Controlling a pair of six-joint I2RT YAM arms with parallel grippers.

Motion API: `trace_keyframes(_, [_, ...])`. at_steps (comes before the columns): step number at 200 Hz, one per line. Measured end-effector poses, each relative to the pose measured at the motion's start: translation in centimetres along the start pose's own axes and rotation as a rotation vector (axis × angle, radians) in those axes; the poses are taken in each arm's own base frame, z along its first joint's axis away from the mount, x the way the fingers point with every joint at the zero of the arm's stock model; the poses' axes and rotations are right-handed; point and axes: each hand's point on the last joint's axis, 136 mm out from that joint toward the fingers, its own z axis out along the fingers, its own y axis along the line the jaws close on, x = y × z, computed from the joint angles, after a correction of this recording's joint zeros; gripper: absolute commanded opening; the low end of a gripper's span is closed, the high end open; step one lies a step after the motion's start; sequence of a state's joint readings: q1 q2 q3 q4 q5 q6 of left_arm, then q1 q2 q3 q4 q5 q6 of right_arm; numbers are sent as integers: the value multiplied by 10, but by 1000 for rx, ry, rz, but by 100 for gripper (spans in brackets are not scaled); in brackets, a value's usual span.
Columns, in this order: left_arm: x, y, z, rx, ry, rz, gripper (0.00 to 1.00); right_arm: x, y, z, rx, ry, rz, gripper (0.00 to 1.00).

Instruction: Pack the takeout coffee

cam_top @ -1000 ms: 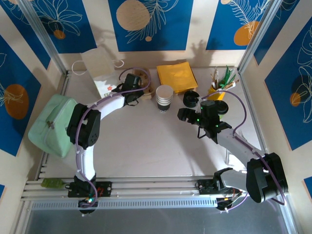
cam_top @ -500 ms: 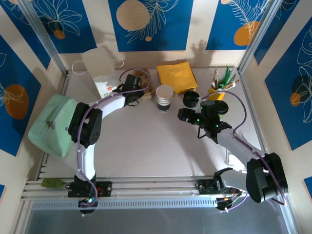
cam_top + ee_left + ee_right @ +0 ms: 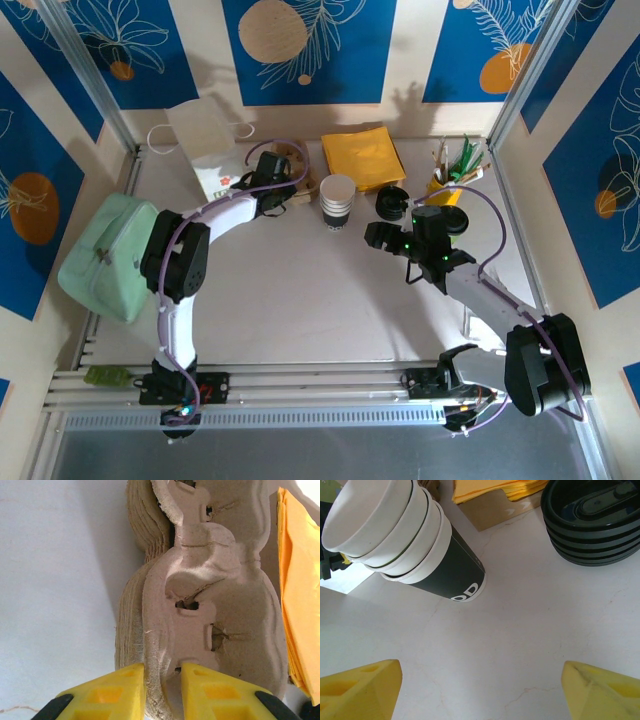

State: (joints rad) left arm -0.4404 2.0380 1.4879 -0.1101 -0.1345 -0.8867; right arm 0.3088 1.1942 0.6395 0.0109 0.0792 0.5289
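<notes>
The takeout coffee is out of view. My left gripper (image 3: 163, 690) is part open astride the raised rim of the top brown pulp cup carrier (image 3: 220, 605), which lies on a stack of the same carriers at the back of the table (image 3: 297, 160); its yellow fingers (image 3: 120, 690) stand on both sides of that rim, not yet pinching it. In the top view the left gripper (image 3: 284, 184) sits at that stack. My right gripper (image 3: 480, 672) hangs open over bare table, nothing between its jaws; from above it (image 3: 400, 243) is right of centre.
A stack of lidless white cups (image 3: 405, 540) (image 3: 337, 200) and a pile of black lids (image 3: 595, 520) (image 3: 391, 201) stand just beyond the right gripper. Yellow napkins (image 3: 362, 155), a white paper bag (image 3: 205, 140), a green pouch (image 3: 105, 255) and a yellow stirrer holder (image 3: 450, 178) line the edges.
</notes>
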Motion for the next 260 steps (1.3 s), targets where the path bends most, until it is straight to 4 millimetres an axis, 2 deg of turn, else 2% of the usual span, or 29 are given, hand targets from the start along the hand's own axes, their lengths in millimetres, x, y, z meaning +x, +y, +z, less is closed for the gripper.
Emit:
trace_keyframes(140, [-11,-8,-3,40,-35,-35,12,-1,-3,0,7,-1,6,84])
trace_keyframes(177, [-23,-19,-18,79,-66,-42,10,-1,-3,0,7,-1,6,84])
trace_keyframes(260, [-55,-43,-70,156,-137,-13,8,-1,-3,0,7,0,6,84])
